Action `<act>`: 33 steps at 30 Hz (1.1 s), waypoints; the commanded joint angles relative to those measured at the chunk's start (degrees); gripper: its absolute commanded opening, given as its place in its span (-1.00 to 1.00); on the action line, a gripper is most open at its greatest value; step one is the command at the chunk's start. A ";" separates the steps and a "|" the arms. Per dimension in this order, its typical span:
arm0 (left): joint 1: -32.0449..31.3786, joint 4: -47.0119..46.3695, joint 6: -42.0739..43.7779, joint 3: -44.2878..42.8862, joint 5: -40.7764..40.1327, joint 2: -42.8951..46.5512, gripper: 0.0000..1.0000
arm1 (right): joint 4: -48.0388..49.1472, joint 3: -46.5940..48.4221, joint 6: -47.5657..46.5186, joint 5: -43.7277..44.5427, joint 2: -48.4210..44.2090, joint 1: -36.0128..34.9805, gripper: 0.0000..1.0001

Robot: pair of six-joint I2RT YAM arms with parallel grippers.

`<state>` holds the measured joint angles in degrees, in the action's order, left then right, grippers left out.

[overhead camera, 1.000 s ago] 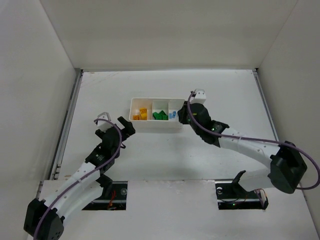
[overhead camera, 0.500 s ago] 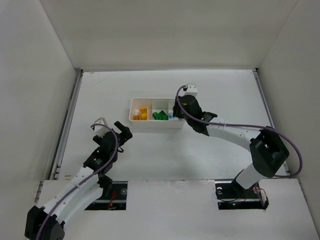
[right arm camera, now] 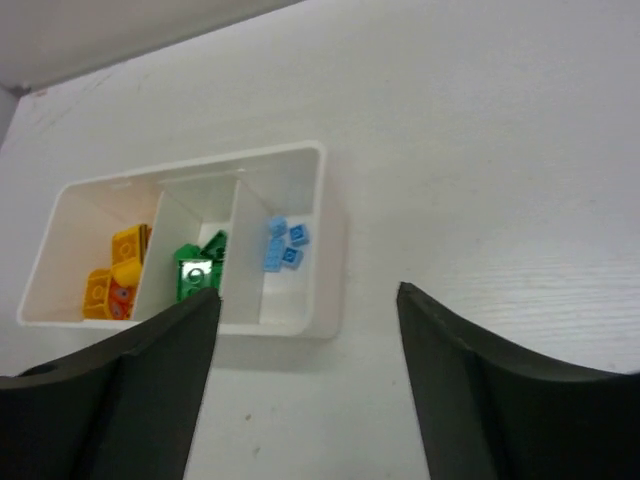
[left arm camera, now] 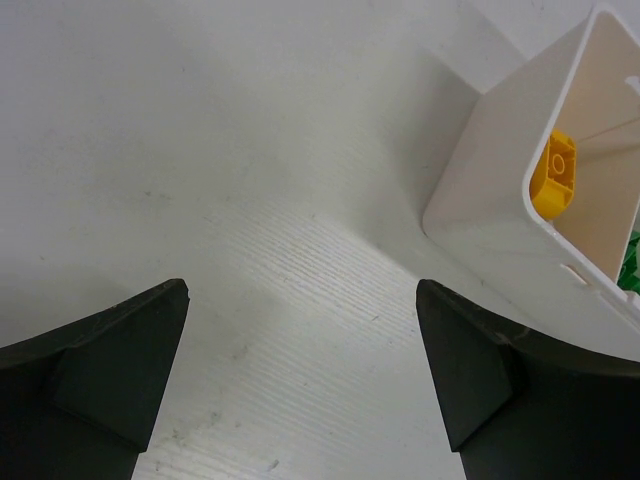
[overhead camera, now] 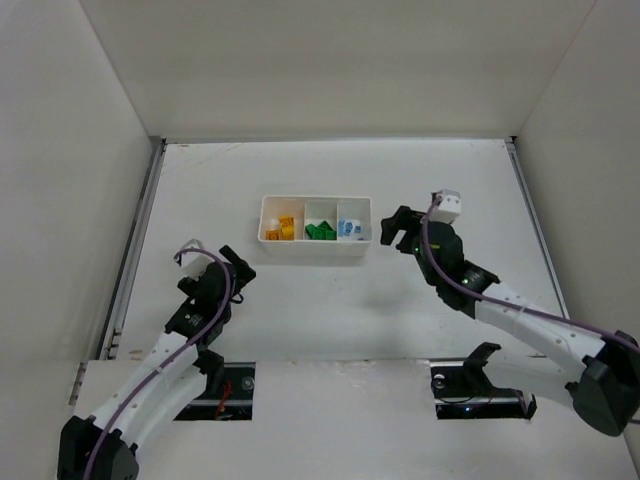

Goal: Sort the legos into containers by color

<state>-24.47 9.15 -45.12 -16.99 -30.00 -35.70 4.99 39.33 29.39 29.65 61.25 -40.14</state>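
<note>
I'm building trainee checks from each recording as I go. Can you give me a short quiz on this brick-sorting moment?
1. Multiple choice: in the top view, which compartment of the tray holds the light blue bricks? A left, B middle, C right.
2. True or false: the right claw is gripping a brick.
3. Fill in: the left claw stands ____, with nothing held.
Key: 1 C; the yellow-orange bricks lie in the left compartment and the green bricks in the middle. 2 False; it is open and empty, to the right of the tray. 3 open.
</note>
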 commanded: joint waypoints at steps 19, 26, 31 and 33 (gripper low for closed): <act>8.16 2.81 -1.02 -4.63 1.52 -2.35 1.00 | 5.46 -21.05 14.38 7.27 -9.49 6.08 1.00; 11.24 2.80 -0.41 -3.75 1.70 -2.18 1.00 | 7.75 -20.79 15.52 6.83 -7.03 8.10 1.00; 12.38 7.80 2.49 -8.66 6.61 -3.67 1.00 | 5.22 -17.55 15.27 4.29 -3.60 10.47 1.00; 12.39 10.35 3.11 -10.68 7.32 -4.46 1.00 | 0.65 -13.86 12.55 2.61 -4.04 12.23 1.00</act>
<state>-12.56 16.05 -44.16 -22.85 -24.97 -39.64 7.20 19.42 44.03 33.95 57.69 -29.82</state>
